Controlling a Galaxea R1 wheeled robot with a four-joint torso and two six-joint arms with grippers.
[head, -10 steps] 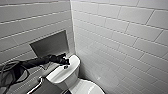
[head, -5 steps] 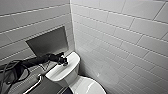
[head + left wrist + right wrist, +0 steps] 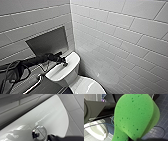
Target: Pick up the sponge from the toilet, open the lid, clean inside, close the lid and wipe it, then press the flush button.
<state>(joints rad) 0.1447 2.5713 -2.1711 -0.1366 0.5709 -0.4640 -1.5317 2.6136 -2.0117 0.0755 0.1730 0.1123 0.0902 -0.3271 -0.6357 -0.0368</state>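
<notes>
The last step, the flush, seems to be in hand. The left gripper [image 3: 63, 61] is held over the flat top of the tank [image 3: 60, 73] of the toilet [image 3: 76, 83], right at the shiny round flush button [image 3: 39, 132]. In the left wrist view a dark tip of the gripper is seen just beside the button, but a touch cannot be made out. Whether this gripper is open or closed cannot be told. The sponge [image 3: 134, 116] is seen very close in the right wrist view and looks to be squeezed in the right gripper [image 3: 137, 139], away from the tank. The lid [image 3: 87, 86] appears to be down. For the next move, a small, straight push down on the middle of the button is called for. The tiled wall [image 3: 120, 37] is close behind the tank, with a dark panel [image 3: 48, 42] set in it. A metal rail [image 3: 33, 85] is beside the tank. Nothing is seen lying between the gripper and the button.
</notes>
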